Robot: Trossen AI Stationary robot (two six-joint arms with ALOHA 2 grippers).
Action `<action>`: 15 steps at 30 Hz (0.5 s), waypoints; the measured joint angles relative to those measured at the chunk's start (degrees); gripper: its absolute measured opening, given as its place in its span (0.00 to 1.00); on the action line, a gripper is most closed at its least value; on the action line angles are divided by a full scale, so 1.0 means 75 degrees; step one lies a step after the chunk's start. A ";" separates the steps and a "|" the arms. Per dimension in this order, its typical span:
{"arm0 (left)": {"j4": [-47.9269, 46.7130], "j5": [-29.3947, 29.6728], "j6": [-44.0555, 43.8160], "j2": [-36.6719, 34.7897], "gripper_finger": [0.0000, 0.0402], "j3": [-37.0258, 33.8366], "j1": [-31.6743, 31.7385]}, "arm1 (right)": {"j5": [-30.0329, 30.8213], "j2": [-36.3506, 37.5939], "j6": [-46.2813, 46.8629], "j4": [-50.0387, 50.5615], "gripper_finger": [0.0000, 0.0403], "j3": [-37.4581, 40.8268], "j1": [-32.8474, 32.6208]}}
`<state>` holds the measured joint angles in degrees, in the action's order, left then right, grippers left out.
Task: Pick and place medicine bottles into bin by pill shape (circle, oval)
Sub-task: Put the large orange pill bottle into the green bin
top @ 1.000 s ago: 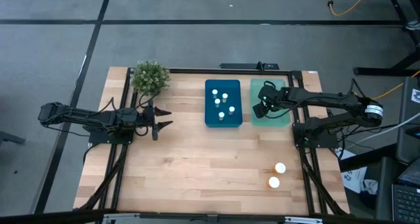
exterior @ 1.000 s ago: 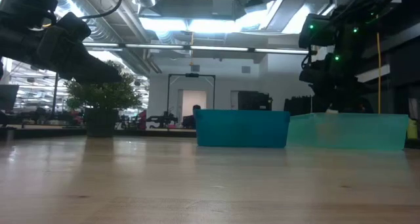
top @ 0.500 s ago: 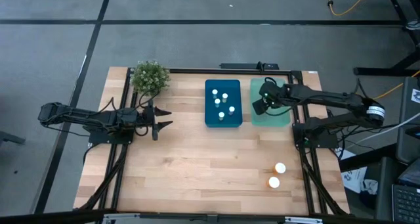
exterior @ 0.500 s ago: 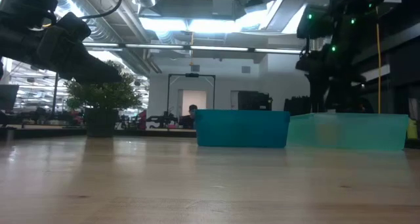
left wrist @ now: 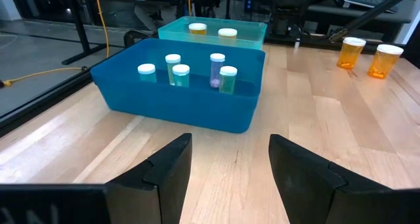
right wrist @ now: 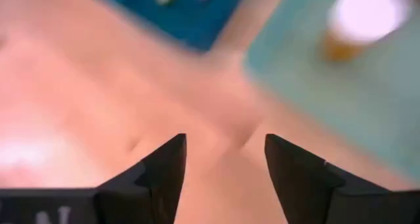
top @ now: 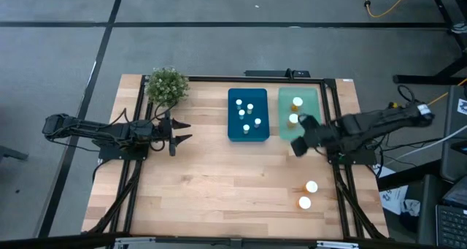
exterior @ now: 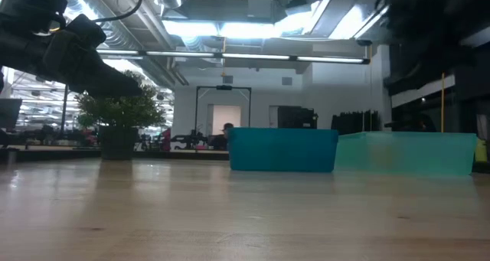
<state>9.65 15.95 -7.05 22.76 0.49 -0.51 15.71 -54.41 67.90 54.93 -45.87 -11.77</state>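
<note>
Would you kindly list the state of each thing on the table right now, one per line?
Blue bin: holds five small white-capped bottles, upright.
Green bin: holds two amber bottles, upright.
Two amber bottles on the bare table: upright, not yet sorted.
Right gripper: open, empty, over the table at the green bin's near edge.
Left gripper: open, empty, waiting beside the plant.

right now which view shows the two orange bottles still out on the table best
The left wrist view: both orange bottles stand upright and apart from the bins, amber bodies and white caps clear. The high view shows their white caps and a little of their amber bodies from above. The low view and right wrist view do not show them.
</note>
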 joint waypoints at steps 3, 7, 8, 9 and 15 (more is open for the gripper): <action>0.0000 0.0002 0.0000 0.0000 0.48 -0.0002 0.0000 | 0.0005 0.0025 0.0738 -0.0219 0.48 0.0001 -0.1189; 0.0000 0.0001 0.0000 -0.0002 0.48 0.0000 -0.0001 | -0.0053 -0.0108 0.1248 -0.0339 0.45 0.0000 -0.2224; 0.0000 0.0002 0.0000 -0.0003 0.48 -0.0003 -0.0001 | -0.0081 -0.0157 0.1280 -0.0340 0.45 0.0000 -0.2427; -0.0002 0.0001 0.0000 0.0000 0.48 -0.0001 0.0002 | -0.0103 -0.0213 0.1283 -0.0336 0.44 0.0000 -0.2603; 0.0000 0.0001 0.0000 -0.0003 0.48 -0.0002 0.0001 | -0.0103 -0.0475 0.1277 -0.0058 0.44 0.0000 -0.3210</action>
<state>9.65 15.96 -7.05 22.74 0.48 -0.50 14.94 -57.97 77.47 54.50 -45.87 -35.84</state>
